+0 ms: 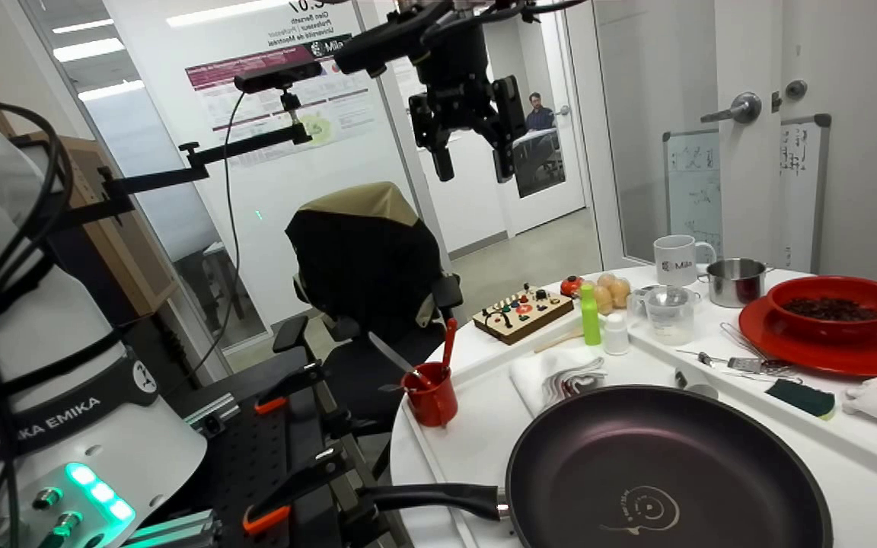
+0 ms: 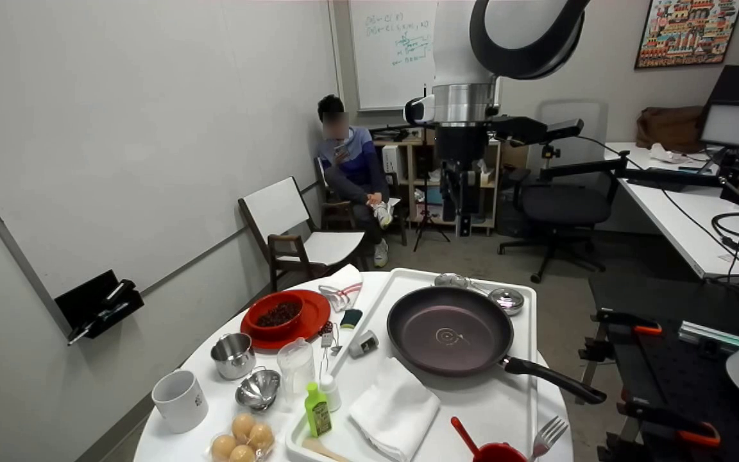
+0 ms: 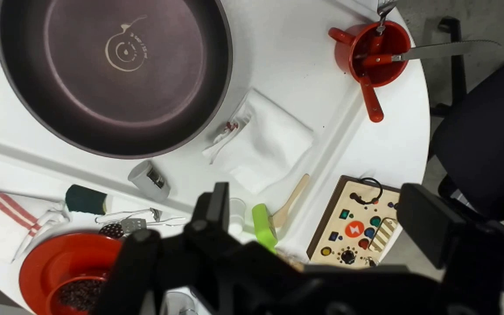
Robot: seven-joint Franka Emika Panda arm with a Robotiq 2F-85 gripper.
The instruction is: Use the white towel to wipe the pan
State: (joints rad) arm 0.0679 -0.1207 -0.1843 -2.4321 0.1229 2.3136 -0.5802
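The folded white towel (image 1: 553, 373) lies flat on the tray beside the pan; the wrist view shows the white towel (image 3: 266, 142) whole, with a wrinkled edge facing the pan. Large, dark and round, the pan (image 2: 450, 333) rests on the same tray, and its black handle (image 2: 555, 378) reaches out past the tray's edge. In the wrist view the pan (image 3: 125, 92) is cut off at the top. High above the table hangs my gripper (image 1: 474, 167), pointing down. Its fingers stand wide apart with nothing between them, and it touches neither towel nor pan.
A red mug (image 3: 372, 54) with cutlery sticking out stands near the towel. Along the tray are a green bottle (image 2: 317, 410), a white shaker (image 1: 617, 335) and a wooden spoon (image 3: 291, 201). Beyond lie a button board (image 1: 524, 312) and a red plate (image 2: 318, 314) with a bowl.
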